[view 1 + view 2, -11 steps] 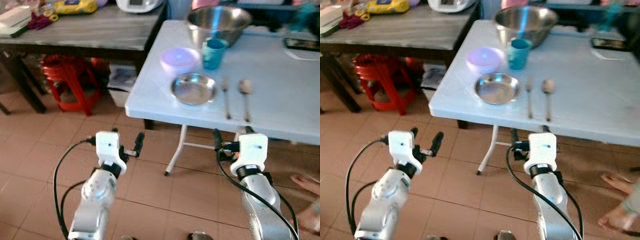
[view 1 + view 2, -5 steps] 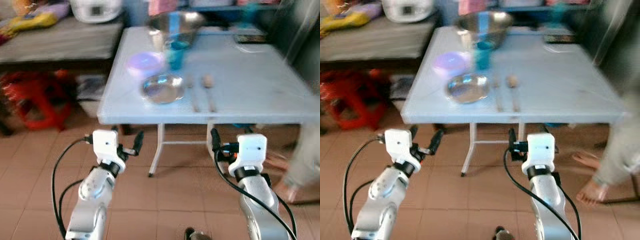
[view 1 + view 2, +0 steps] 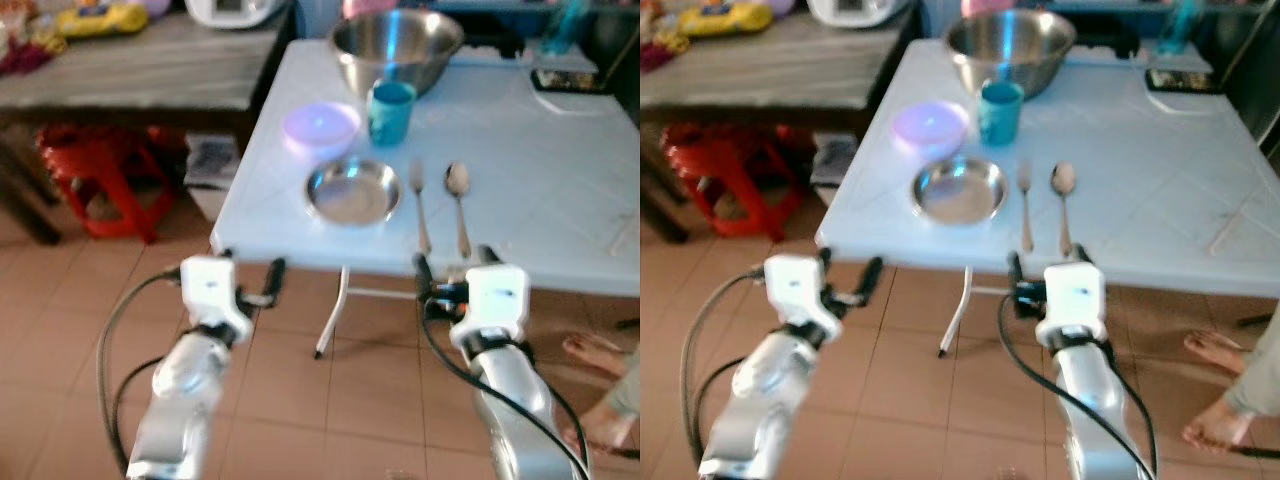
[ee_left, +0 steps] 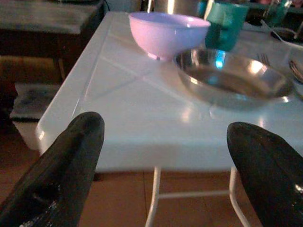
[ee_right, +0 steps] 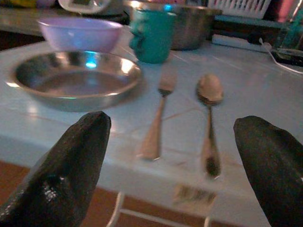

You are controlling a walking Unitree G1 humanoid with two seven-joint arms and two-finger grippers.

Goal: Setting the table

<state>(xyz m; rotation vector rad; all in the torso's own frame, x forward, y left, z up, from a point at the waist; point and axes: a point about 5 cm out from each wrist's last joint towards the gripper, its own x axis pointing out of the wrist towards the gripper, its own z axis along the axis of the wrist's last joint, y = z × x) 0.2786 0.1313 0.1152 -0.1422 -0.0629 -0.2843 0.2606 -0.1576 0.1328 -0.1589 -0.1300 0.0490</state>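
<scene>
White plastic table (image 3: 560, 190): big steel bowl (image 3: 397, 45) at far edge, lilac bowl (image 3: 321, 127), teal cup (image 3: 391, 111), shallow steel plate (image 3: 353, 192) near front edge, fork (image 3: 419, 205), spoon (image 3: 458, 200). Left gripper (image 3: 248, 283), right gripper (image 3: 450, 272) wide open, empty, just short of front edge. Camera has swung back; things unmoved.

Both silver arms held out fwd, forearms roughly parallel, wrists level, just short of the white table (image 3: 520, 200) edge and above its top. Left gripper (image 3: 248, 281) near the table's left corner, black fingers spread wide, empty. Right gripper (image 3: 447, 272) at the front edge, approx mid-table, fingers also wide apart, nothing between them.
</scene>
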